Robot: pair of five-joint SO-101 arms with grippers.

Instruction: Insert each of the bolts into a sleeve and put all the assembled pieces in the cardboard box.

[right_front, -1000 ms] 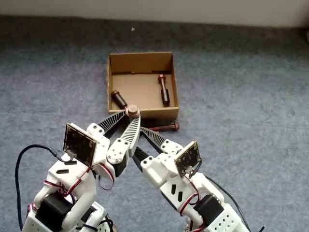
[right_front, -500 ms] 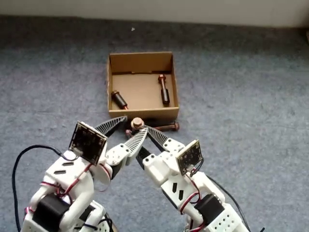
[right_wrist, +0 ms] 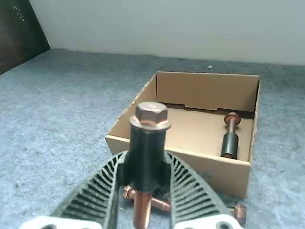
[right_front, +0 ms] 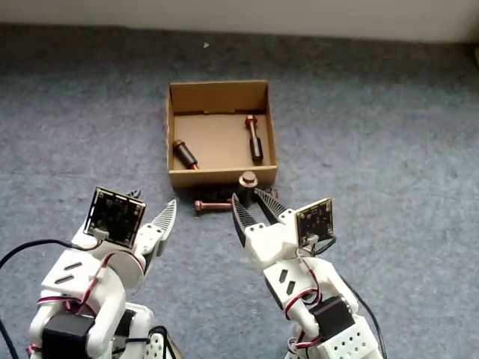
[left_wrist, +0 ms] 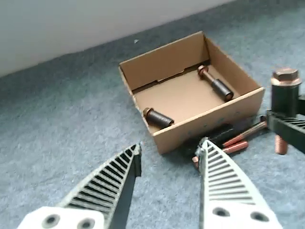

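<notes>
My right gripper [right_front: 248,196] [right_wrist: 145,164] is shut on a black sleeve with a copper bolt through it [right_front: 248,180] [right_wrist: 148,140], held upright just in front of the cardboard box [right_front: 174,127] [right_wrist: 178,145]. That held piece [left_wrist: 285,93] stands at the edge of the left wrist view. Two assembled pieces [right_front: 184,155] [right_front: 254,139] lie inside the box. My left gripper [right_front: 155,206] [left_wrist: 169,160] is open with nothing in it, back from the box's front left corner. Loose bolts [right_front: 213,205] [left_wrist: 244,137] and a black sleeve [left_wrist: 220,135] lie on the carpet before the box [left_wrist: 209,121].
Grey carpet [right_front: 389,149] covers the floor around the box. A pale wall [right_wrist: 190,24] runs along the far side. A dark object [right_wrist: 19,28] stands by the wall in the right wrist view.
The left gripper has let go of the bolt and sleeve and drawn back to the left. The right gripper now holds the piece alone and has carried it to the right.
</notes>
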